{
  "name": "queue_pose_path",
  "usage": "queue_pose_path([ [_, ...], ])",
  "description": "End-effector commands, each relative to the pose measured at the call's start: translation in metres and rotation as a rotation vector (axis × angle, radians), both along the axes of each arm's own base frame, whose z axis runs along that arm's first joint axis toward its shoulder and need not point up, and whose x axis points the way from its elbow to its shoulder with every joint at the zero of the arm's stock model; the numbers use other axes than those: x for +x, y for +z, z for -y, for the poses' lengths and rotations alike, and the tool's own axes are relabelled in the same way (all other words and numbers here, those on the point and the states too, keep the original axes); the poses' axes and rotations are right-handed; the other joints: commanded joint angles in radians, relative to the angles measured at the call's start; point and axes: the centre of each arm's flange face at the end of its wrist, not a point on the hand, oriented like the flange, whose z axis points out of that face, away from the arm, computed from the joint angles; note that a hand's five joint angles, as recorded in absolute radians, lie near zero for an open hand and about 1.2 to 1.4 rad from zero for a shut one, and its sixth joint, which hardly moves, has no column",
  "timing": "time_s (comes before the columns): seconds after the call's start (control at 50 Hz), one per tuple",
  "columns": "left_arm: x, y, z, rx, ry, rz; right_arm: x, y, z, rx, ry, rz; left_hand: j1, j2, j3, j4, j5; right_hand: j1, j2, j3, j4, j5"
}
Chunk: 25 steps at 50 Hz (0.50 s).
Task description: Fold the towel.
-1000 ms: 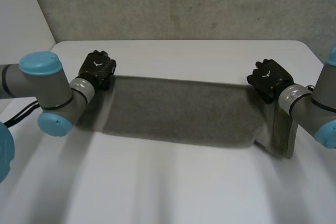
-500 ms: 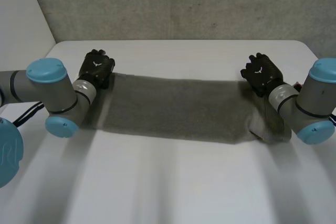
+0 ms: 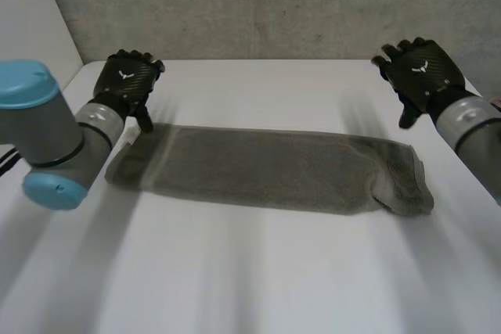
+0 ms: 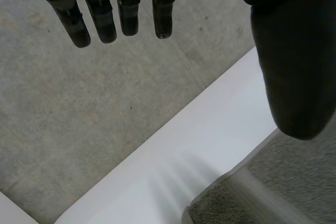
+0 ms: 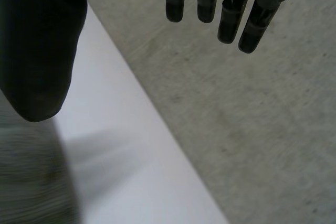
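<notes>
White desk (image 3: 258, 271) takes up most of the head view, with a rough grey concrete wall (image 3: 258, 5) behind its far edge. Lying across the middle of the desk is the grey-brown towel (image 3: 266, 170), laid out as one long narrow band running left to right. It's mostly flat, but the end on the robot's right is kinda lumpy, with a crease and a corner that looks doubled over on itself.

Left arm (image 3: 47, 138), grey with a light-blue cap, comes in low at its side, and its forearm passes just by the towel's left end. Right arm (image 3: 470, 127) comes in at the opposite side, above the towel's right end.

Left hand (image 3: 125, 84) hovers near the desk's far left corner, just beyond the towel's far left corner. Right hand (image 3: 423, 76) hangs over the far right edge of the desk, clearly apart from the cloth.

In the left wrist view the fingers (image 4: 100, 14) are straight and a bit spread, with the thumb (image 4: 294, 51) standing wide of them and nothing between. The towel corner sits on the desk down under the thumb. Same deal in the right wrist view: fingers (image 5: 231, 9) straight and loose, thumb (image 5: 37, 40) well off to the side, nothing held, towel edge below the thumb.
</notes>
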Motion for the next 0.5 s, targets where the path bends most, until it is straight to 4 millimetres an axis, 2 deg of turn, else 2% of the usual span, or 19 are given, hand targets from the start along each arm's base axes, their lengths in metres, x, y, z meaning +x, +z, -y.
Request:
queue_pose_path([
  [0.02,0.009,0.01,-0.037,0.038,-0.003,-0.027,-0.021,-0.024,-0.055,0.313,-0.048,-0.035,-0.061,-0.053,-0.048,-0.054,-0.032,-0.07,-0.075,-0.046,-0.076,-0.062],
  [0.04,0.01,0.01,-0.045,0.055,-0.005,-0.042,-0.021,-0.024,-0.055,0.313,-0.048,-0.035,-0.058,-0.05,-0.048,-0.054,-0.029,-0.07,-0.075,-0.046,-0.076,-0.062],
  [0.08,0.012,0.009,-0.053,0.076,-0.005,-0.06,-0.028,-0.042,-0.07,0.419,-0.07,-0.045,-0.058,-0.05,-0.048,-0.054,-0.029,-0.07,-0.075,-0.046,-0.076,-0.062],
  [0.12,0.013,0.006,-0.067,0.115,-0.013,-0.096,-0.031,-0.05,-0.074,0.442,-0.082,-0.047,-0.055,-0.048,-0.048,-0.054,-0.026,-0.07,-0.075,-0.046,-0.076,-0.062],
  [0.18,0.012,0.003,-0.078,0.144,-0.022,-0.12,-0.037,-0.06,-0.075,0.445,-0.101,-0.045,-0.052,-0.045,-0.048,-0.054,-0.023,-0.06,-0.065,-0.046,-0.076,-0.053],
  [0.2,0.012,0.003,-0.078,0.144,-0.022,-0.12,-0.037,-0.06,-0.075,0.445,-0.101,-0.045,-0.052,-0.045,-0.048,-0.054,-0.023,-0.059,-0.064,-0.046,-0.076,-0.052],
  [0.24,0.012,-0.003,-0.084,0.168,-0.027,-0.135,-0.04,-0.069,-0.072,0.427,-0.115,-0.041,-0.052,-0.045,-0.048,-0.054,-0.023,0.096,0.091,-0.046,-0.076,0.103],
  [0.42,0.008,-0.009,-0.091,0.192,-0.042,-0.135,-0.044,-0.091,-0.065,0.424,-0.158,-0.051,-0.052,-0.045,-0.048,-0.054,-0.023,0.178,0.173,-0.046,-0.076,0.186],
  [0.5,0.007,-0.01,-0.092,0.191,-0.042,-0.136,-0.048,-0.1,-0.057,0.4,-0.211,-0.066,-0.052,-0.045,-0.048,-0.054,-0.023,0.287,0.282,-0.046,-0.076,0.294],
])
